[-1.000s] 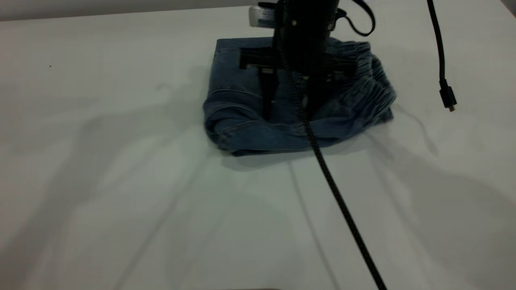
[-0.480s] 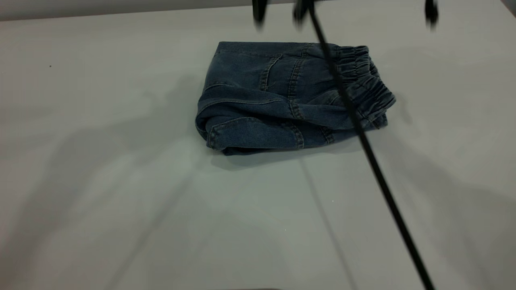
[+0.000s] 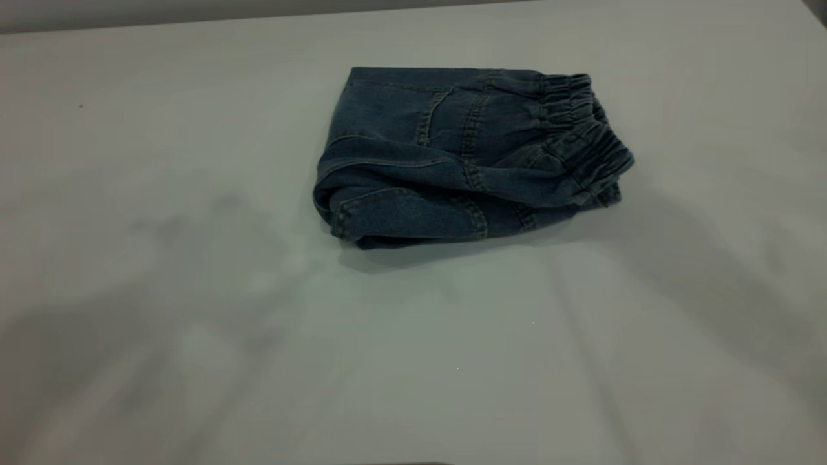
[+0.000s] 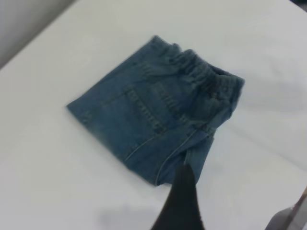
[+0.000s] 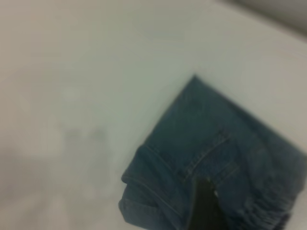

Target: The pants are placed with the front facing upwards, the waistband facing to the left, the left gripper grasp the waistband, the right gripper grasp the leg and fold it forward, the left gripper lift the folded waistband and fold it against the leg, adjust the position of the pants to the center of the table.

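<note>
A second ago I had my right claw down on the denim; now both claws have pulled up and away. The exterior view shows only the pants (image 3: 468,158), folded into a compact bundle with the elastic waistband on top at its right edge, lying a little back from the middle of the table (image 3: 194,323). The left gripper (image 4: 180,201) hangs above and clear of the bundle's near corner — one dark finger shows, so I cannot tell how far its jaws are parted. The right gripper (image 5: 204,206) likewise: above the pants, holding nothing I can see, jaw gap unreadable. I judge the folding done — only centring may remain.
</note>
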Available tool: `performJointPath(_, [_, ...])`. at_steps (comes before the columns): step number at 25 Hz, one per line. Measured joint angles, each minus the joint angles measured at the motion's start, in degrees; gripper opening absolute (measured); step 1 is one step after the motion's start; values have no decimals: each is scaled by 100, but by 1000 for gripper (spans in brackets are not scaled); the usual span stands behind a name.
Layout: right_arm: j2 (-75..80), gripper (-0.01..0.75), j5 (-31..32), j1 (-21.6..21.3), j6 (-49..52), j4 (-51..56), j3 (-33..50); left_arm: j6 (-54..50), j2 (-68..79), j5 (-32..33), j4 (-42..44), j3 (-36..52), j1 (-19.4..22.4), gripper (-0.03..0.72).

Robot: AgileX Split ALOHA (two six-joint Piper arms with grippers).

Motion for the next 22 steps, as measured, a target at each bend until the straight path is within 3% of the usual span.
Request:
performJointPath(3, [-1123, 388, 6, 0, -216, 7, 689, -375, -290, 0, 158, 80, 0, 582])
performJointPath(8, [-3070, 388, 48, 0, -351, -128, 2619, -751, -1047, 0, 471, 853, 0, 582])
performJointPath(18, [-6432, 388, -603, 0, 564, -872, 7017, -1532, -2958, 0, 1538, 3630, 0, 582])
performJointPath(22, [-7603, 388, -795, 0, 762, -1134, 8322, -2203, -3656, -7, 2225, 4665, 0, 582])
